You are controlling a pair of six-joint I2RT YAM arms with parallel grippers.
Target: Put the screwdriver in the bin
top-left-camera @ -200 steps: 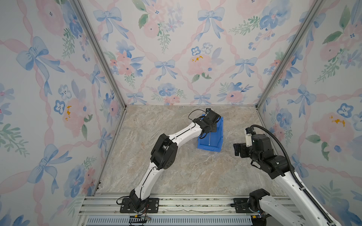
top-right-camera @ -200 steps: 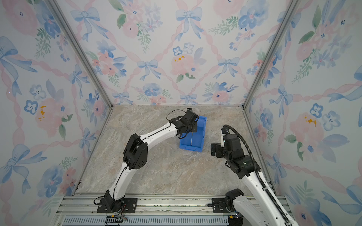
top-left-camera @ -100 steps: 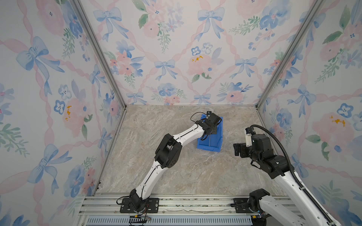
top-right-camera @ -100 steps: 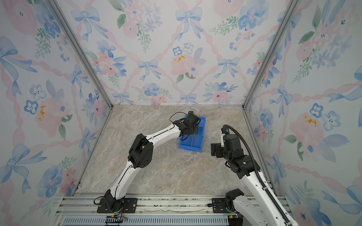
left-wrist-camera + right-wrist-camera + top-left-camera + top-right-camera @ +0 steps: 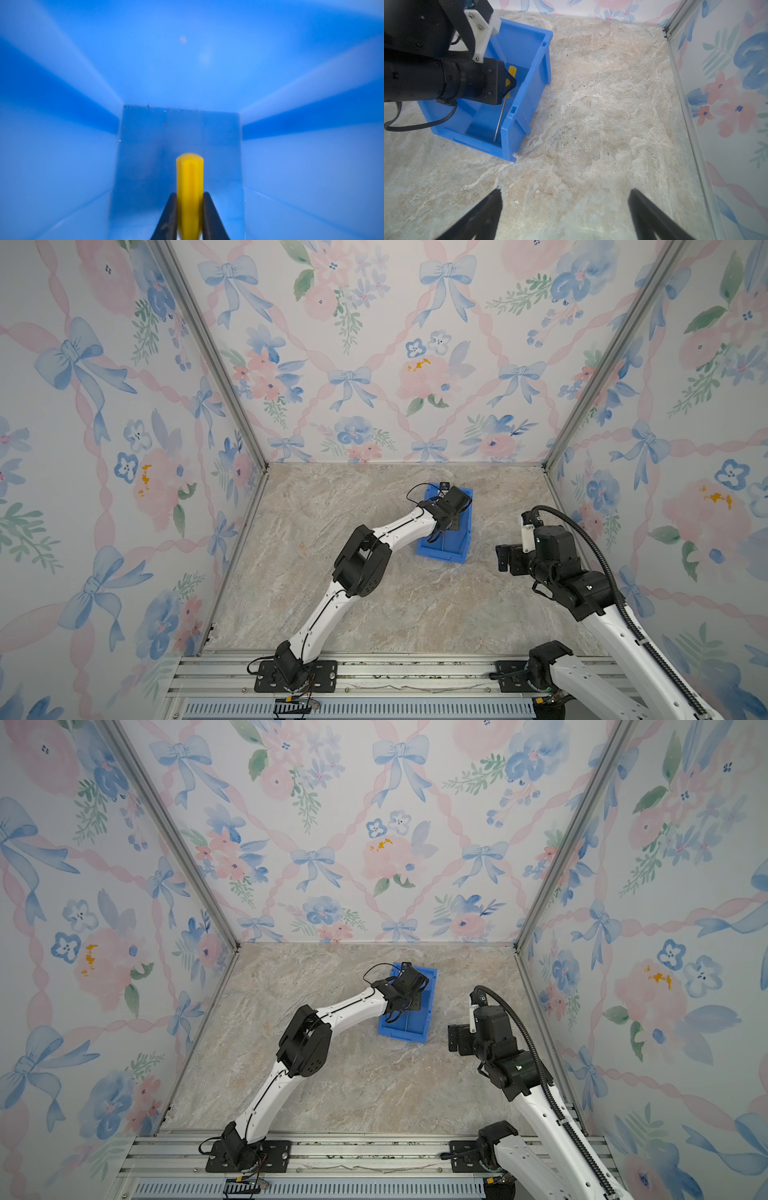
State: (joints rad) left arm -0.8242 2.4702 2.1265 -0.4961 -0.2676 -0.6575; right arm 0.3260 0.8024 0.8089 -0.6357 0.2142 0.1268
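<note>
Tilting in bin, yellow screwdriver, silver shaft

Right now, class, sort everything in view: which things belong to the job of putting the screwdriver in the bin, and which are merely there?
Belong to the job:
screwdriver, held inside the bin
bin
left gripper, clamped on the yellow handle

Merely there:
right gripper, open and empty
marble tabletop
floral walls
</note>
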